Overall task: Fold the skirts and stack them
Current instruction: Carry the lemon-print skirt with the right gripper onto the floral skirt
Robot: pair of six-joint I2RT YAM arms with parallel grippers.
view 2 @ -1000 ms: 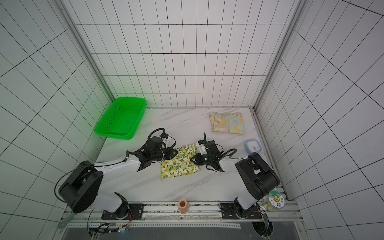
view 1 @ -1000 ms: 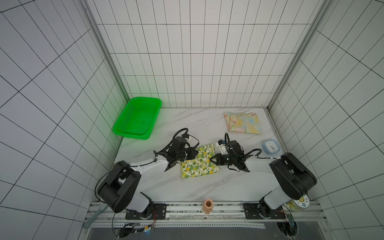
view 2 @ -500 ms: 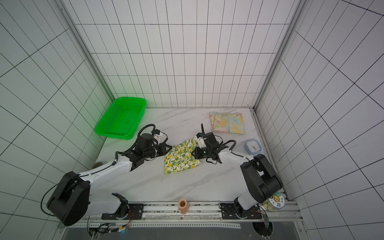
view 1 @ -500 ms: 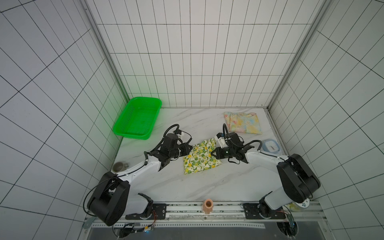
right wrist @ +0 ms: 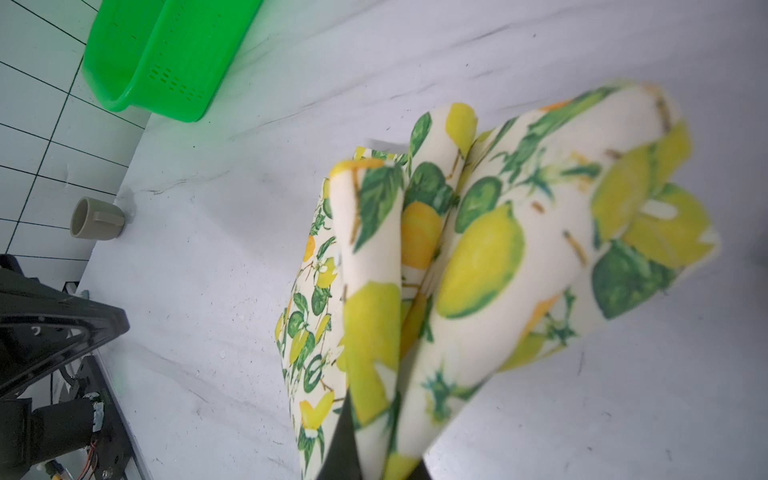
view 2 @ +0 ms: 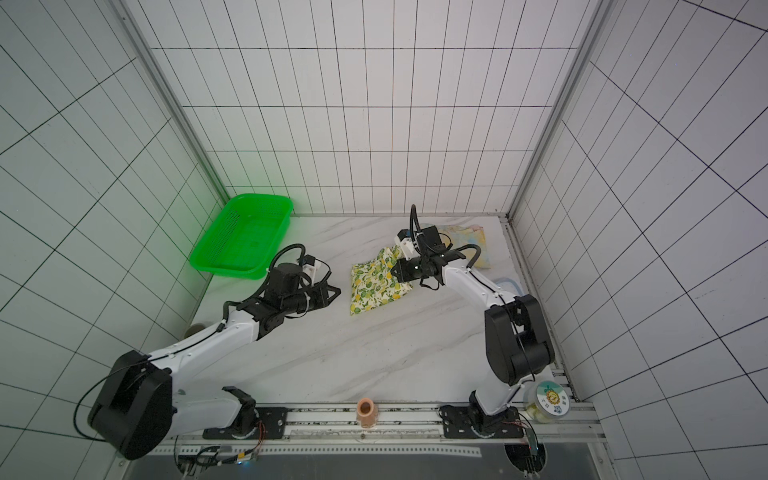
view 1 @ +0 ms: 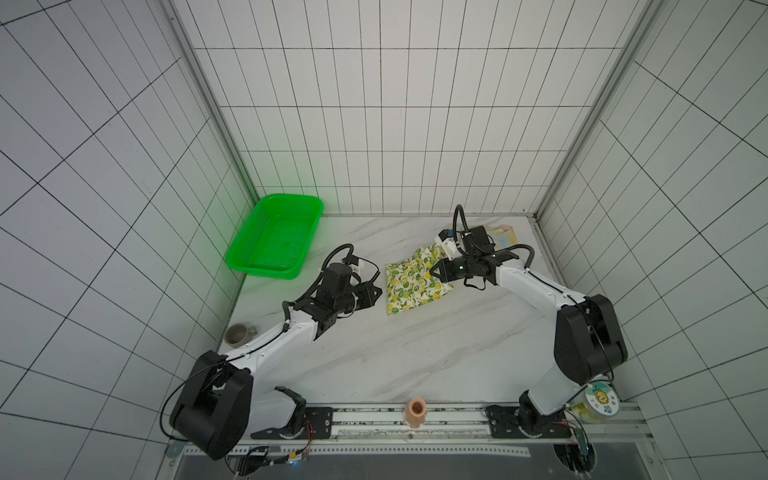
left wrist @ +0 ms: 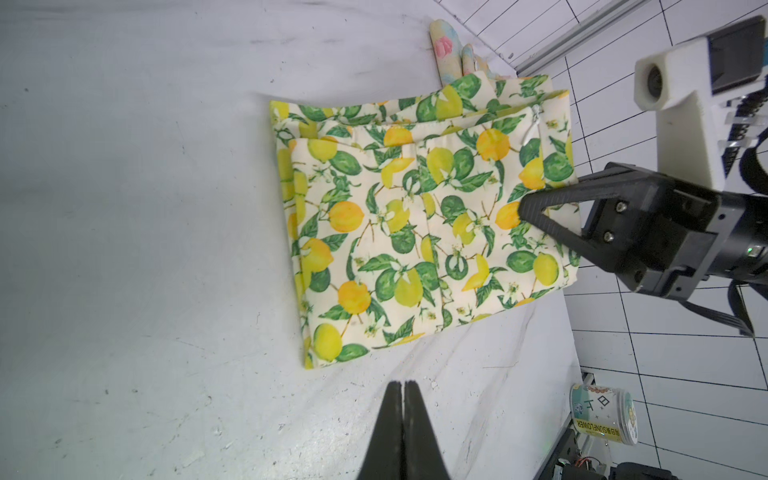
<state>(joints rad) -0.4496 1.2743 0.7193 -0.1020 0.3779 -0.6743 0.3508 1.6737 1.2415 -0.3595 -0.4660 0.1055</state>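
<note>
Right gripper (view 1: 433,272), arm stretched low with wrist turned inward, pinches the folded lemon skirt (view 1: 409,286) by its edge, pastel floral skirt (view 1: 505,237) just behind it; left gripper (view 1: 378,292), pressed together and empty, points at the lemon skirt's opposite side, apart.

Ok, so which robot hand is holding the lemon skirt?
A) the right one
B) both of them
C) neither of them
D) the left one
A: the right gripper is pinched on the edge of the lemon skirt, with cloth bunched in its jaws in the right wrist view, while the left gripper is shut on nothing, apart from the cloth.
</note>
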